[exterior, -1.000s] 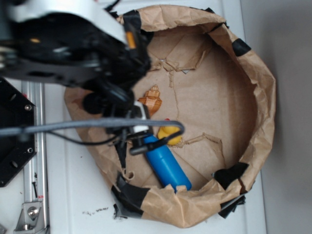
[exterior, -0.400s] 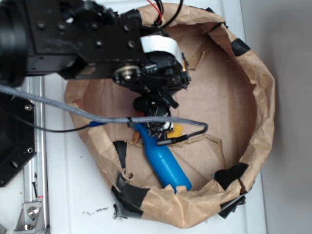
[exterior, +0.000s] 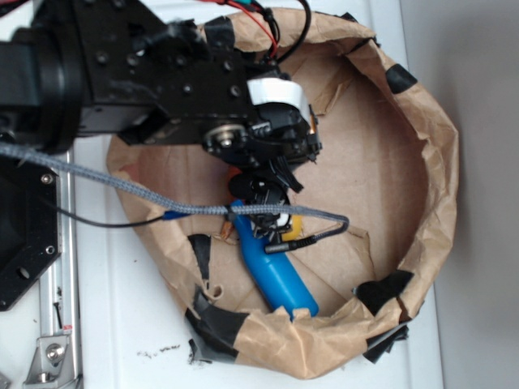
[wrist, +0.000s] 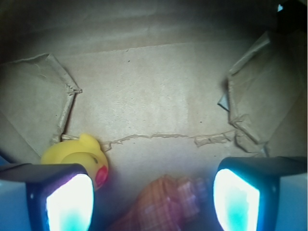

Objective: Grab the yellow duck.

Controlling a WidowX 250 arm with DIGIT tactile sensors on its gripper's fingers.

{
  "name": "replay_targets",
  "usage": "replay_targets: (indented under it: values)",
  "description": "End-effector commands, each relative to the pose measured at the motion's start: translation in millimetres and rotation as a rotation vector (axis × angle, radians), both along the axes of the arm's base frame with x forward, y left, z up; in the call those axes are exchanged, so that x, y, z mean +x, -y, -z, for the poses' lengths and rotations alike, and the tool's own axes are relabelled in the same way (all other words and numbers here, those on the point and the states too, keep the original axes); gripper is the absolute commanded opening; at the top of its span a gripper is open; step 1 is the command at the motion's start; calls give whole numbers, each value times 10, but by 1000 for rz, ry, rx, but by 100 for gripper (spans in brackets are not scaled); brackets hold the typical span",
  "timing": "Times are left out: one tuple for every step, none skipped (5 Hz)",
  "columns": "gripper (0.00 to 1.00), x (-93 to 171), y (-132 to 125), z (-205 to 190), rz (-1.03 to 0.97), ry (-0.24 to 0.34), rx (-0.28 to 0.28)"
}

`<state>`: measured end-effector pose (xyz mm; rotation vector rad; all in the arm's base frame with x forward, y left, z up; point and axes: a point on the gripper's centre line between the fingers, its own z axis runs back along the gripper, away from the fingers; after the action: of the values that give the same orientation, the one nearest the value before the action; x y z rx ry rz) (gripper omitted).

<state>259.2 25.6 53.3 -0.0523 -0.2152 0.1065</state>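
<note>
The yellow duck (wrist: 77, 153) is small, with a red-orange beak. In the wrist view it sits at the lower left, partly behind my left finger (wrist: 67, 202). Only a sliver of the duck (exterior: 294, 222) shows past the gripper in the exterior view. My gripper (wrist: 153, 199) is open and low over the paper floor. Between its fingers lies the blurred orange-tan shell (wrist: 166, 204), not the duck. From outside, the gripper (exterior: 272, 220) hangs just above the blue bottle's neck.
A blue bottle (exterior: 276, 275) lies on the floor of the brown paper bag (exterior: 434, 186), pointing toward its lower rim. Torn paper flaps (wrist: 240, 130) stick up from the floor. A grey cable (exterior: 122, 190) crosses in front of the arm.
The arm has swung right and down into the bag, covering the shell in the exterior view. Since 0.4 s ago it shifted only slightly lower and right.
</note>
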Motion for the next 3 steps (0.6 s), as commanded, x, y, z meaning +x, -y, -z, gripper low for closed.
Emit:
replay_targets:
  values:
    - [100, 31, 119, 135, 51, -11, 27]
    - [100, 86, 176, 322, 57, -58, 45]
    - [100, 173, 406, 334, 121, -103, -24]
